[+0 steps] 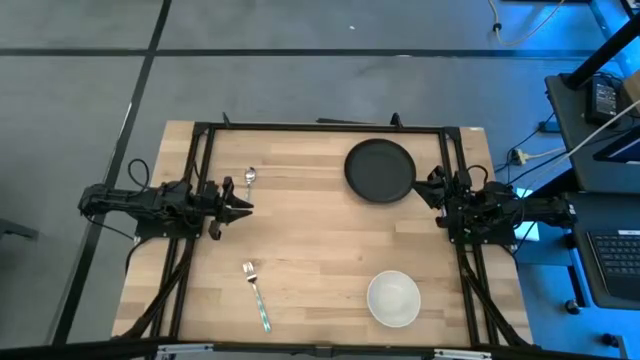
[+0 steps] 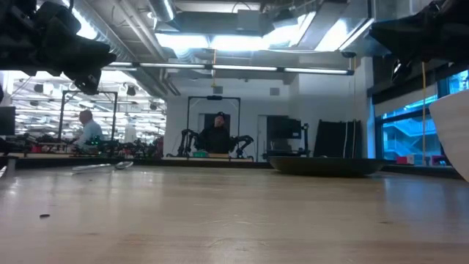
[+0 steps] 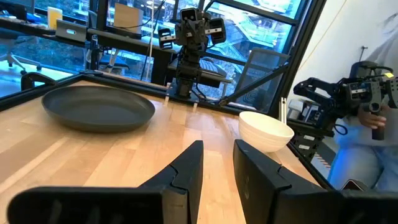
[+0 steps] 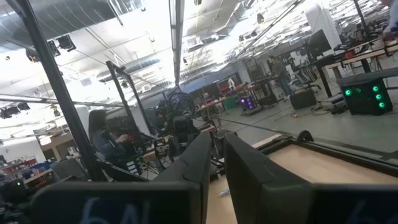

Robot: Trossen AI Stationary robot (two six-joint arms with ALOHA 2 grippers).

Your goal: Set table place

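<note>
The matte black plate (image 1: 380, 170) lies flat on the wood table (image 1: 320, 250) at the far right; it also shows in the left wrist view (image 3: 96, 107) and the low view (image 2: 326, 165). The white bowl (image 1: 393, 298) stands upright near the front right, also in the left wrist view (image 3: 264, 129). The fork (image 1: 256, 295) lies near the front left. The spoon (image 1: 249, 178) lies at the far left. My left gripper (image 1: 245, 208) hovers near the spoon, fingers narrowly apart, empty. My right gripper (image 1: 428, 188) hovers beside the plate's right rim, fingers narrowly apart, empty.
A black metal frame (image 1: 320, 127) runs along the table's far edge and down both sides, behind each arm. Bare wood lies in the table's middle. People and equipment show in the room beyond the table (image 2: 220, 136), and a person's sleeve shows in the left wrist view (image 3: 373, 118).
</note>
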